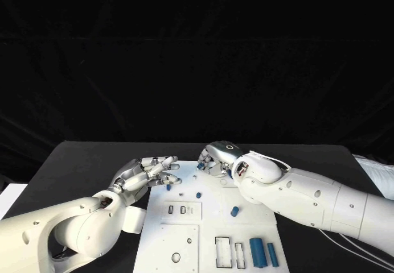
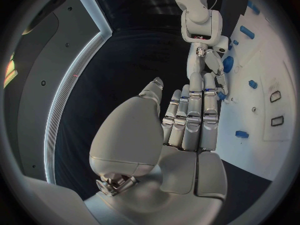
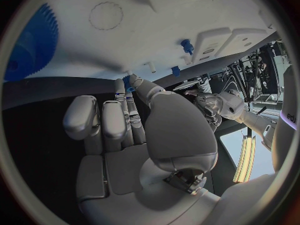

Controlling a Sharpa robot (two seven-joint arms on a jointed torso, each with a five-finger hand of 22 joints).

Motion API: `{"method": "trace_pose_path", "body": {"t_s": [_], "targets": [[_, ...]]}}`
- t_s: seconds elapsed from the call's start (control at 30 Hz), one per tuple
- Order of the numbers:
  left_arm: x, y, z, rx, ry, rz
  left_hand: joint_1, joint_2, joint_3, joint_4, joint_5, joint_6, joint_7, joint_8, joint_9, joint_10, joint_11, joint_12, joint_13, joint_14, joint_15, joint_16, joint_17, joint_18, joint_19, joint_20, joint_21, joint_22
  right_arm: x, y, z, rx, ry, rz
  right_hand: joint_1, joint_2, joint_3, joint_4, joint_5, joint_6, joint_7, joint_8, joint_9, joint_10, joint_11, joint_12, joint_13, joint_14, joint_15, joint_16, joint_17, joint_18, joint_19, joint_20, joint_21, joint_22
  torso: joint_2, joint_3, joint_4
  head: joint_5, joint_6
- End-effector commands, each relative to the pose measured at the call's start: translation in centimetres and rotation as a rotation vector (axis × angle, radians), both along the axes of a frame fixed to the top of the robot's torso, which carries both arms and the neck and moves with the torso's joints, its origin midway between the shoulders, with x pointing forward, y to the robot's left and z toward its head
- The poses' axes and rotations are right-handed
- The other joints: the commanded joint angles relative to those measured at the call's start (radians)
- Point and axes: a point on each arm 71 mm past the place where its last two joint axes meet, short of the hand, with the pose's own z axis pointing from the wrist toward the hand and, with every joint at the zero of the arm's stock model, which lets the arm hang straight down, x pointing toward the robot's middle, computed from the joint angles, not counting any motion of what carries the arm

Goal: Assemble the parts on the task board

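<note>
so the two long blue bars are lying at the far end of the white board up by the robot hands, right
Not quite. The two long blue bars lie at the near end of the white board, by the robot's body; the head view shows it. The robot hands, left and right, are at the far end.

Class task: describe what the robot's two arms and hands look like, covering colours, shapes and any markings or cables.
Both arms are glossy white, rounded shells with small dark holes. The left hand and right hand are silver metal with jointed fingers and smooth pale grey palm pads. The back of the right hand bears a white ring marking, and thin white cables trail beneath the right arm.
</note>
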Motion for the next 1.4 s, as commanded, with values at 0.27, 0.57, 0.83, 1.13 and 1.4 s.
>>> {"method": "trace_pose_path", "body": {"t_s": [0.27, 0.57, 0.83, 1.13, 1.4], "targets": [[0.0, 0.0, 0.4, -0.006, -0.011, 0.000, 0.001, 0.007, 0.001, -0.006, -0.005, -0.001, 0.006, -0.004, -0.001, -0.009, 0.002, -0.005, -0.001, -0.006, -0.001, 0.006, 0.001, 0.017, 0.005, 0.004, 0.001, 0.001, 0.1, 0.7, -0.4, -0.028, 0.024, 0.005, -0.004, -0.002, -0.002, 0.010, 0.000, 0.003, 0.001, 0.005, 0.024, -0.008, 0.003, -0.006, -0.001, 0.032, 0.000, 0.006, 0.000, -0.016, 0.000, 0.001, 0.006, 0.003, 0.013, -0.0028, 0.0067, -0.004, 0.003], [0.0, 0.0, 0.5, -0.006, -0.013, -0.001, 0.001, 0.007, 0.001, -0.006, -0.005, -0.001, 0.006, -0.004, -0.001, -0.009, 0.002, -0.005, -0.001, -0.006, -0.001, 0.006, 0.001, 0.017, 0.005, 0.004, 0.001, 0.001, 0.3, 1.0, -0.6, -0.045, 0.038, -0.008, -0.011, -0.013, -0.004, 0.021, -0.006, -0.007, 0.005, -0.001, 0.024, -0.020, 0.006, -0.007, -0.002, 0.030, 0.003, 0.006, -0.003, -0.016, -0.005, 0.004, 0.006, 0.001, 0.016, -0.0037, 0.0076, -0.003, 0.006], [0.0, 0.0, 0.6, -0.005, -0.013, 0.001, 0.001, 0.006, 0.001, -0.007, -0.005, -0.002, 0.007, -0.004, -0.001, -0.010, 0.002, -0.006, -0.001, -0.008, 0.000, 0.006, 0.003, 0.016, 0.004, 0.004, 0.001, 0.001, 0.4, 0.5, -0.4, -0.024, 0.017, -0.043, -0.031, -0.097, -0.076, 0.066, -0.030, -0.224, 0.060, -0.005, -0.015, -0.205, 0.060, -0.006, -0.006, -0.004, 0.049, -0.081, -0.130, 0.012, -0.095, 0.044, -0.095, -0.163, 0.018, -0.0035, 0.0064, -0.002, 0.009], [0.1, 0.5, 0.6, -0.002, -0.012, 0.011, 0.001, 0.006, 0.001, -0.007, -0.005, -0.002, 0.007, -0.004, -0.001, -0.010, 0.002, -0.006, -0.001, -0.008, 0.000, 0.006, 0.003, 0.016, 0.004, 0.004, 0.001, 0.001, -0.6, -1.6, 0.4, 0.037, 0.007, -0.040, 0.020, -0.078, -0.136, 0.104, -0.021, -0.217, 0.062, 0.000, -0.004, -0.202, 0.061, 0.015, -0.002, -0.006, 0.051, -0.105, -0.164, 0.018, -0.101, 0.054, -0.110, -0.186, 0.020, -0.0039, 0.0044, -0.002, 0.016], [0.4, 0.9, 0.4, 0.000, -0.006, 0.026, 0.001, 0.007, 0.001, -0.008, -0.005, -0.003, 0.007, -0.005, -0.001, -0.010, 0.003, -0.006, -0.001, -0.009, 0.000, 0.006, 0.004, 0.016, 0.004, 0.004, 0.000, 0.001, -1.8, -7.0, 3.2, 0.157, 0.078, -0.098, 0.033, -0.075, -0.138, 0.128, 0.028, -0.159, 0.041, 0.011, 0.004, -0.033, 0.025, 0.092, 0.025, 0.021, 0.024, -0.033, -0.066, 0.001, -0.049, 0.034, -0.043, -0.081, 0.008, -0.0057, -0.0079, -0.006, 0.015]]}}
